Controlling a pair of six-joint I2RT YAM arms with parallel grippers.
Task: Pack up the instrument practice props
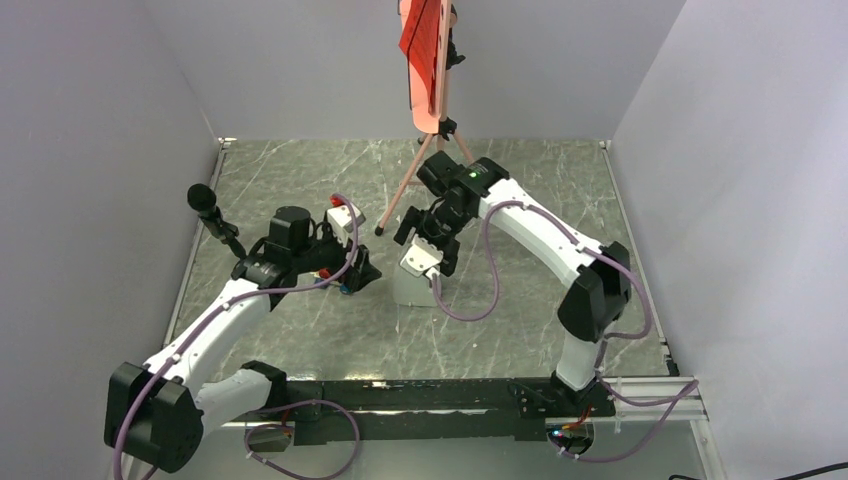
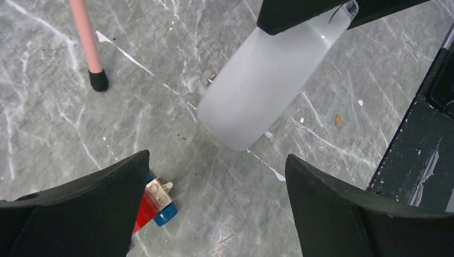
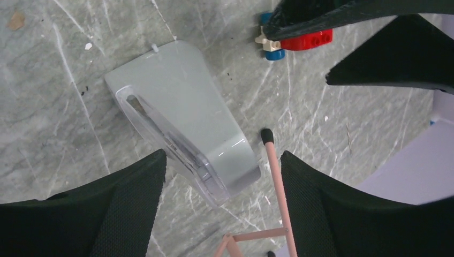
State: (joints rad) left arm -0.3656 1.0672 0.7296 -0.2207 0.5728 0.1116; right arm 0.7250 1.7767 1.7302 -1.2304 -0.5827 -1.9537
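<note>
Standing wedge-shaped metronome, seemingly frosted plastic

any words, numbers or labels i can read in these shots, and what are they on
No text can be read in any view.
Red sheet on the salmon-pink music stand: dark printing, too small to read.
Grey-white wedge-shaped metronome: fine marks under its clear front, too blurred to read.
Small red toy car with blue wheels: no lettering visible.
</note>
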